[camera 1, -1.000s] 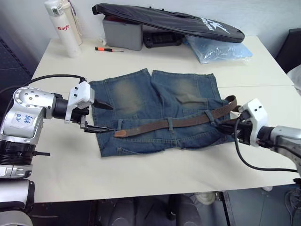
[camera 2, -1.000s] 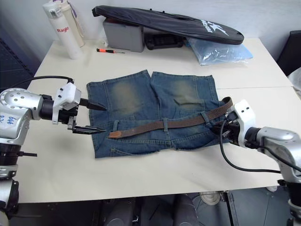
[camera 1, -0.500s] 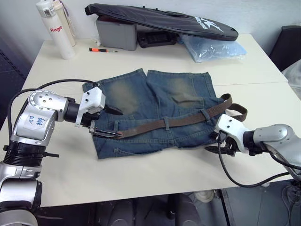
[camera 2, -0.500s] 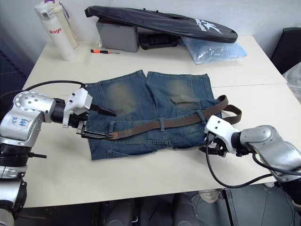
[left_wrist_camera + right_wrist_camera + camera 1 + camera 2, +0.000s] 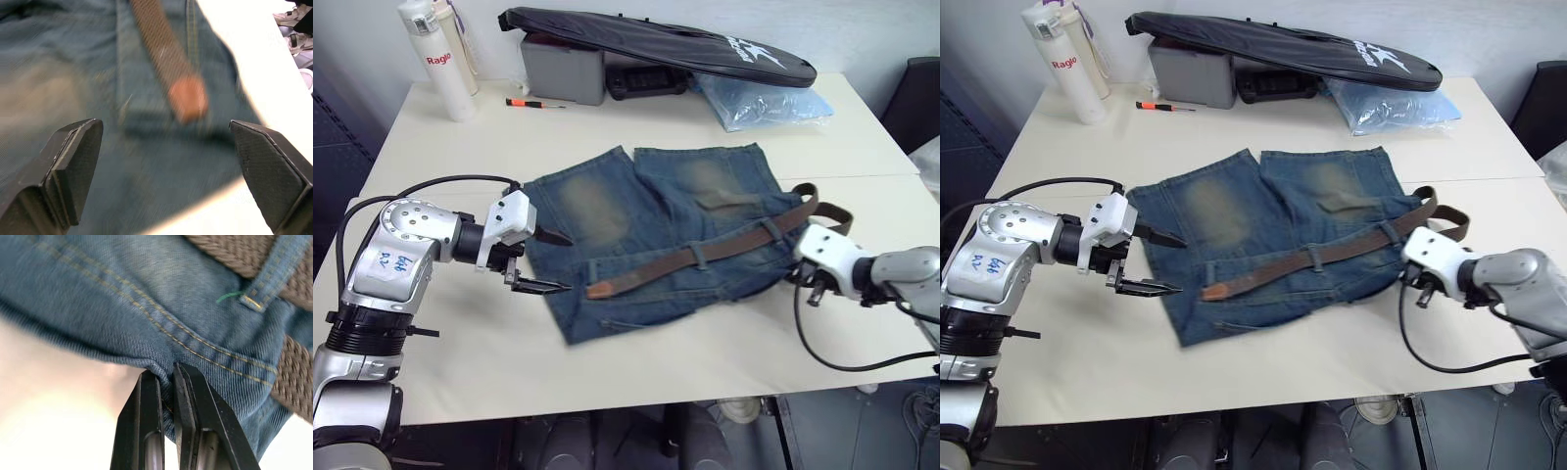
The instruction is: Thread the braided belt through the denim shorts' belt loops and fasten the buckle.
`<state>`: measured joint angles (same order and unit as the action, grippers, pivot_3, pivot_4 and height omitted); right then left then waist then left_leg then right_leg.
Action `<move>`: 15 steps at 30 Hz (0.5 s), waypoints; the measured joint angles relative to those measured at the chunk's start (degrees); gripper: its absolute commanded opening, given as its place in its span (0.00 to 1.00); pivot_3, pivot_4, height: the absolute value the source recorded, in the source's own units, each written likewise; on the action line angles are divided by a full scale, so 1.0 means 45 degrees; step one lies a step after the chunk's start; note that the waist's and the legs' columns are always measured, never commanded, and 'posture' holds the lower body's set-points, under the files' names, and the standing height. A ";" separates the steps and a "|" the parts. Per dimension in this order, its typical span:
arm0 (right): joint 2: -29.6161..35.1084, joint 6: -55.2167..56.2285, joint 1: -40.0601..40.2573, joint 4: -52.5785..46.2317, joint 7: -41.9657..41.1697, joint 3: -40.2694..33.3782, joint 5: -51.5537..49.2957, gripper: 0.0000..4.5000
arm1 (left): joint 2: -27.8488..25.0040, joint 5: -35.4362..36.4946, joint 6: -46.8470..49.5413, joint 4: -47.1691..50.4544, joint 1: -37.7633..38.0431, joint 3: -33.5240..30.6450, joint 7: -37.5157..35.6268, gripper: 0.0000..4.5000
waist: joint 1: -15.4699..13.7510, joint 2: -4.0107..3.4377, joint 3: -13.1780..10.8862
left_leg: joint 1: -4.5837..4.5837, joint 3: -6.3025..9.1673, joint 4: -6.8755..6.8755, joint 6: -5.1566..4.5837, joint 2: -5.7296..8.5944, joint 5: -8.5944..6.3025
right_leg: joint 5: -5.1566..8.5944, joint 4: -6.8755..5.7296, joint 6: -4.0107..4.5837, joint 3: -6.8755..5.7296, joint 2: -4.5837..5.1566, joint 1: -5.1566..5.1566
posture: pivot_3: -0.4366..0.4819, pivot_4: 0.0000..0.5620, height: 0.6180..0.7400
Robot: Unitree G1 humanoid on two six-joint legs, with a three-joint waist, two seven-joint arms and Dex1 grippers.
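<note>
Far left, back edge of the table [image 5: 440, 147]: white bottle [image 5: 435, 59] with red lettering "Ragle", orange-handled screwdriver [image 5: 527, 102] just beside it on bare tabletop. Left gripper [image 5: 548, 262] hovers over the left edge of the shorts [image 5: 666, 225], its 2 fingers spread wide, holding nothing; left wrist view shows the gap between the fingers [image 5: 73, 166] framing denim and the tan tip [image 5: 188, 98] of the belt [image 5: 705, 257], blurred there. Bare table runs along the front edge below the shorts. Shorts lie flat mid-table, waistband toward the front, legs toward the back. Belt runs through 2 visible loops [image 5: 701, 259] along the waistband, tan tip at left resting on denim, other end curling off the shorts' right side. Buckle not discernible. Back centre: grey box [image 5: 563, 70] under a long black bag [image 5: 656, 54] with white print, unreadable; clear plastic bag [image 5: 764, 98] to its right. Right gripper [image 5: 166, 382] at the shorts' right corner; right wrist view shows its fingers pressed together, pinching the denim hem, with 1 loop and green thread nearby.
</note>
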<state>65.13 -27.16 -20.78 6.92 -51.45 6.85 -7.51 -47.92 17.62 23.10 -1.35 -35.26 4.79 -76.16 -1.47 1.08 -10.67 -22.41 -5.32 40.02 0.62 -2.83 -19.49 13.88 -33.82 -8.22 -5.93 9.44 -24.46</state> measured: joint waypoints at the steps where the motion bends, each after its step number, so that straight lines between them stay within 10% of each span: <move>1: 0.0000 0.0094 -0.0074 0.0362 0.0041 -0.0080 0.0117 0.00 | 0.0044 -0.0019 -0.0087 -0.0054 0.0000 0.0008 0.0042 1.00 | 0.0017 -0.0002 -0.0001 | 0.0002 -0.0003 0.0000 0.0000 0.0000 0.0000 | 0.0000 -0.0001 0.0000 0.0001 0.0000 0.0000 | 0.48 0.27 1.00; 8: -0.0030 0.0429 -0.0743 0.1665 0.0494 -0.0196 0.0925 0.00 | 0.0416 -0.0216 -0.0571 -0.0399 -0.0007 0.0225 0.0209 1.00 | 0.0054 -0.0013 -0.0007 | 0.0001 -0.0005 -0.0005 0.0003 -0.0001 0.0002 | 0.0000 -0.0001 -0.0001 0.0001 0.0000 -0.0006 | 0.48 0.27 1.00; 15: 0.0062 -0.0982 -0.0353 0.0591 0.0203 -0.1699 0.0314 0.73 | 0.0647 -0.0399 -0.0782 -0.0701 -0.0071 0.0381 0.0226 1.00 | 0.0045 -0.0024 -0.0012 | 0.0001 -0.0006 -0.0005 0.0005 -0.0001 0.0003 | -0.0001 -0.0005 -0.0002 0.0002 0.0000 -0.0007 | 0.48 0.27 1.00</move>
<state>65.41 -31.57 -22.37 9.58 -50.53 -0.79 -6.10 -45.00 15.83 19.57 -4.51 -35.58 6.51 -75.14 -1.27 0.98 -10.73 -22.40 -5.34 40.00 0.64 -2.84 -19.48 13.88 -33.85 -8.23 -5.92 9.44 -24.49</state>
